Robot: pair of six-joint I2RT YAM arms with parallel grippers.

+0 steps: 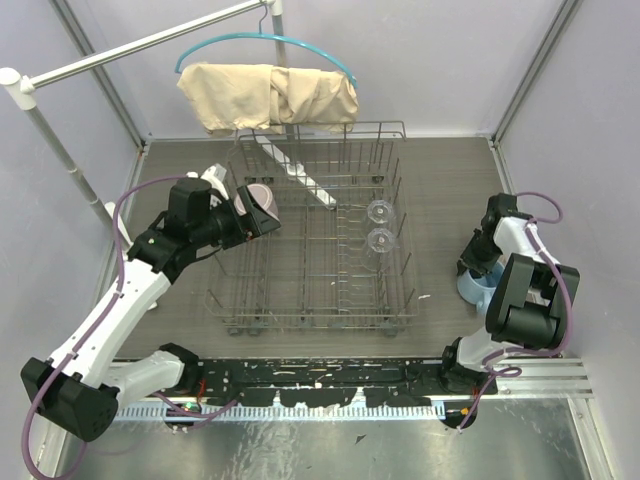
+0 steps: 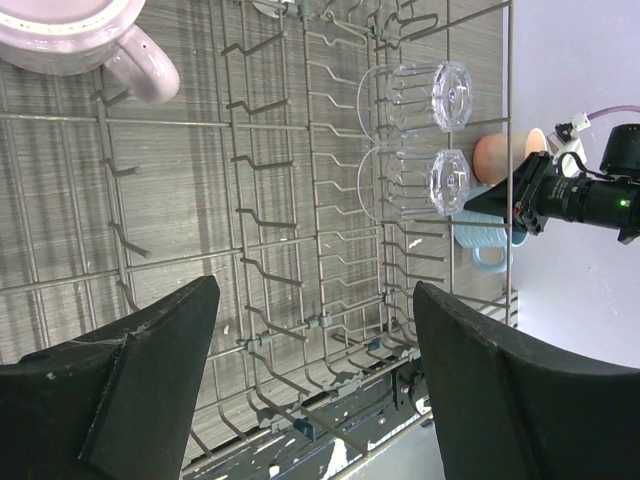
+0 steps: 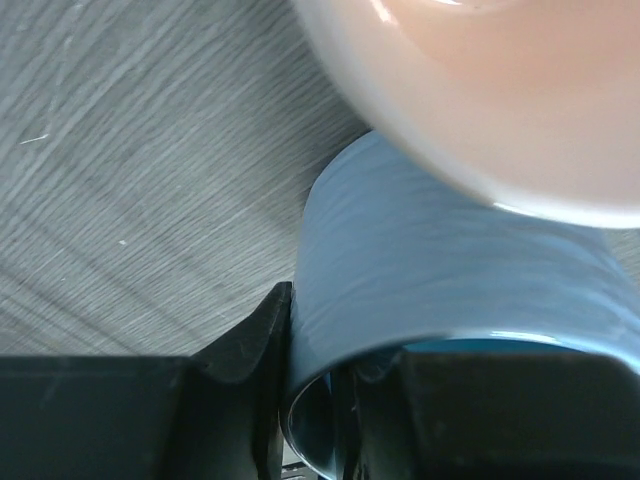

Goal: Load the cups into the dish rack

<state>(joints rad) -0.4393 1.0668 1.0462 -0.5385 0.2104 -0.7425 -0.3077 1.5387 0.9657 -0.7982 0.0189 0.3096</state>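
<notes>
Right hand (image 3: 322, 352) clamps blue mug (image 3: 450, 270) wall, one finger inside rim.

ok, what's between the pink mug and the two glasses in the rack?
No cups: only bare tine rows of the dish rack between the pink mug and the two glasses. Clearest in the left wrist view.

- Grey wood-grain table (image 1: 450, 200), with the dish rack (image 1: 320, 312) standing under the left gripper (image 2: 312, 300).
- At the right gripper (image 3: 315, 395) — light blue mug (image 3: 430, 260), peach mug (image 3: 500, 90) just beyond.

Peach mug (image 3: 480, 90) blurred, partly off-frame
</notes>
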